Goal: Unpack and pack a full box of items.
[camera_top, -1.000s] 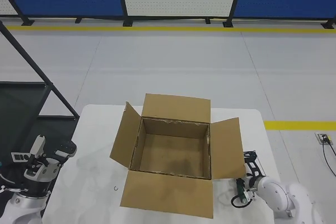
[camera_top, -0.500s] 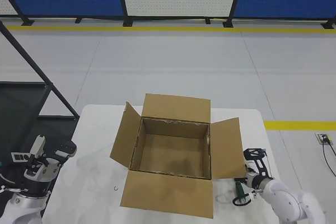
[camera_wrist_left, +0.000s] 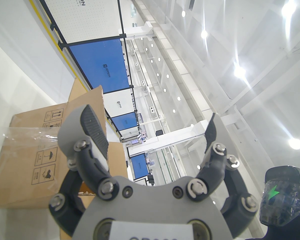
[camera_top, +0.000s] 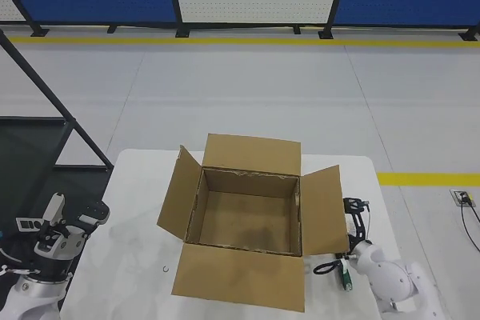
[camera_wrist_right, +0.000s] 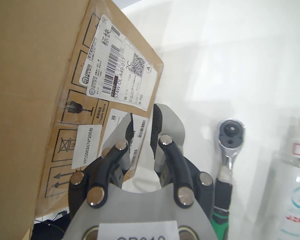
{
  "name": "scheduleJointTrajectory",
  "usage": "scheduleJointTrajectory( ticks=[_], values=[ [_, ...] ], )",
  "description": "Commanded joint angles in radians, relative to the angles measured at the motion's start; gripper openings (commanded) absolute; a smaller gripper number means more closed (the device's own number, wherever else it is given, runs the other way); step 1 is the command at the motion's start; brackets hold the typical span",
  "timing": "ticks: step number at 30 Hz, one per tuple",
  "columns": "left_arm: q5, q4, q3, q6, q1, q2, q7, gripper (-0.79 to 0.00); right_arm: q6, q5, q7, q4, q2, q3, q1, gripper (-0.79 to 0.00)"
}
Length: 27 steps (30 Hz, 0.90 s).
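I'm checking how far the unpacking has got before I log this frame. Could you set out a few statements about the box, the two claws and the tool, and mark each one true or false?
1. The cardboard box stands on the table with its flaps folded out. True.
2. The box is packed full of items. False: the top view shows its bare floor.
3. The right claw grips the ratchet. False: the ratchet lies on the table beside the claw, and nothing is between the claw's fingers.
4. The left claw is open and holds nothing. True.
5. A clear bottle is beside the ratchet. True.
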Motion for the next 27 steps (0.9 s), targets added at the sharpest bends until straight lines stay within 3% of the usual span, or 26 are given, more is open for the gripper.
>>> scheduleJointTrajectory(
  ticks=[1, 7, 27],
  values=[
    [0.0, 0.0, 0.0, 0.0, 0.0, 0.0, 0.0, 0.0, -0.009, 0.02, -0.01, 0.036, -0.002, -0.011, 0.02, -0.671],
    [0.0, 0.0, 0.0, 0.0, 0.0, 0.0, 0.0, 0.0, -0.055, 0.063, -0.033, 0.098, -0.002, -0.027, 0.051, -0.785],
    [0.0, 0.0, 0.0, 0.0, 0.0, 0.0, 0.0, 0.0, -0.091, 0.068, -0.05, 0.179, -0.008, -0.128, 0.141, -0.785]
  ],
)
